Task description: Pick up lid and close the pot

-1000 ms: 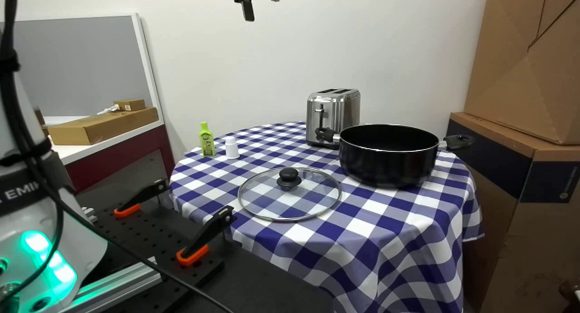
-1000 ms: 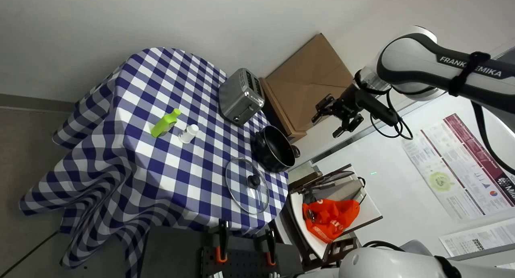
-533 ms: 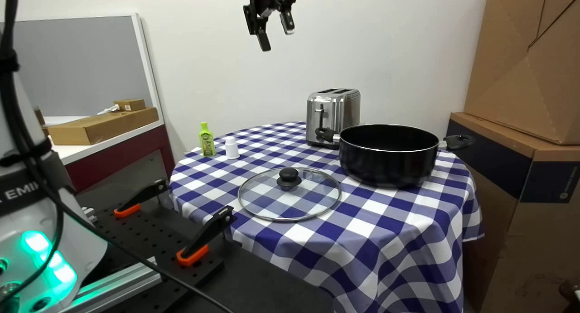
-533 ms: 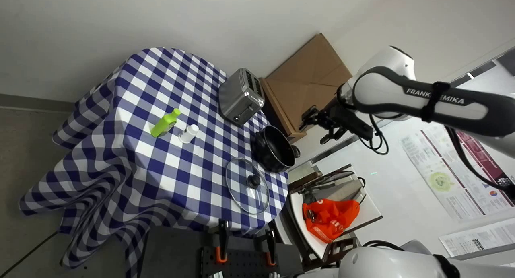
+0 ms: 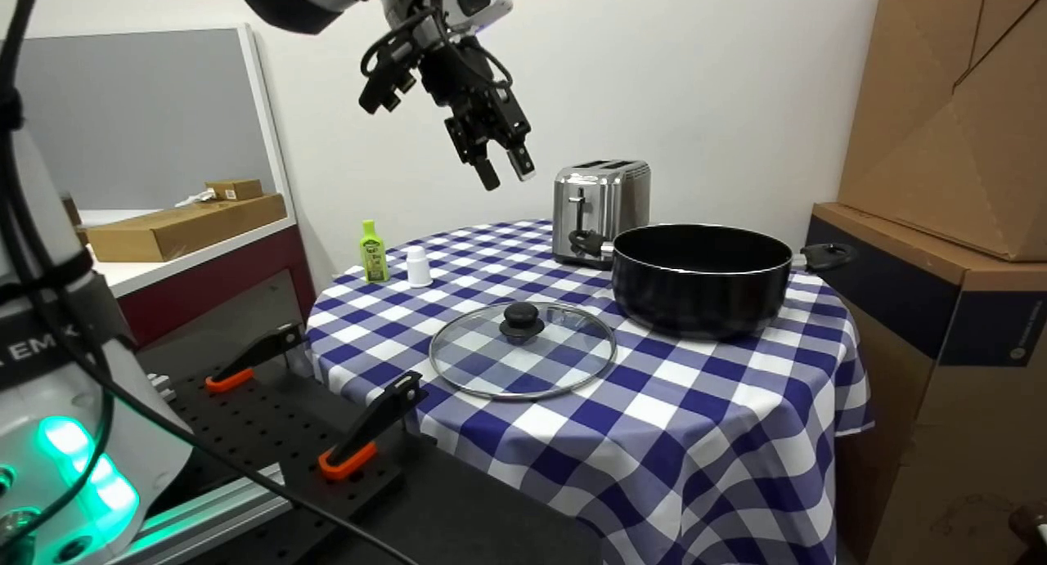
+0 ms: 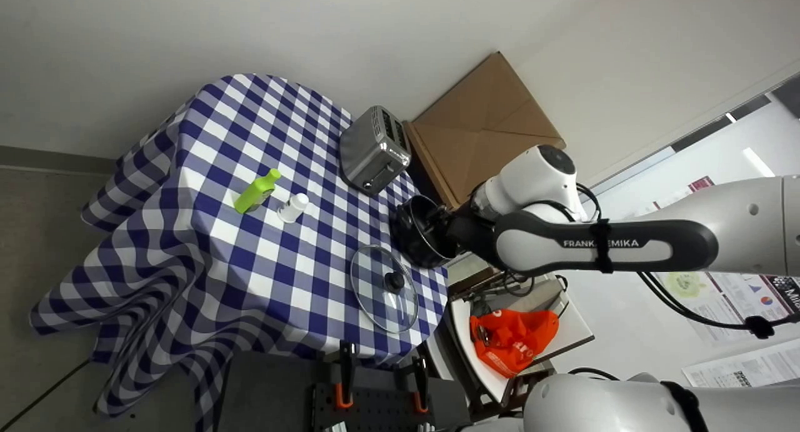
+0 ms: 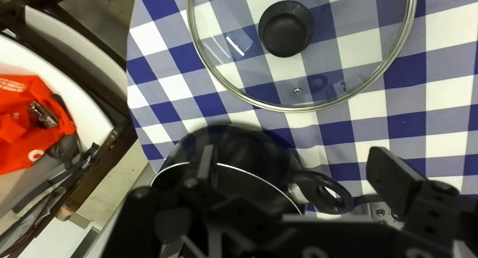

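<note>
Exterior view: clear glass lid (image 5: 522,352), metal-rimmed, black-knobbed, lies on checked tablecloth (image 5: 638,422), cardboard boxes (image 5: 941,140) at right, gripper (image 5: 509,181) spread above.

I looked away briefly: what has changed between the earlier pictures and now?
In an exterior view, the gripper has come down and slightly right in the picture, toward the checked tablecloth, its jaws apart throughout. Nothing was taken hold of or let go. The lid still lies on the tablecloth, the pot stays uncovered, and the toaster and green bottle are where they were.
</note>
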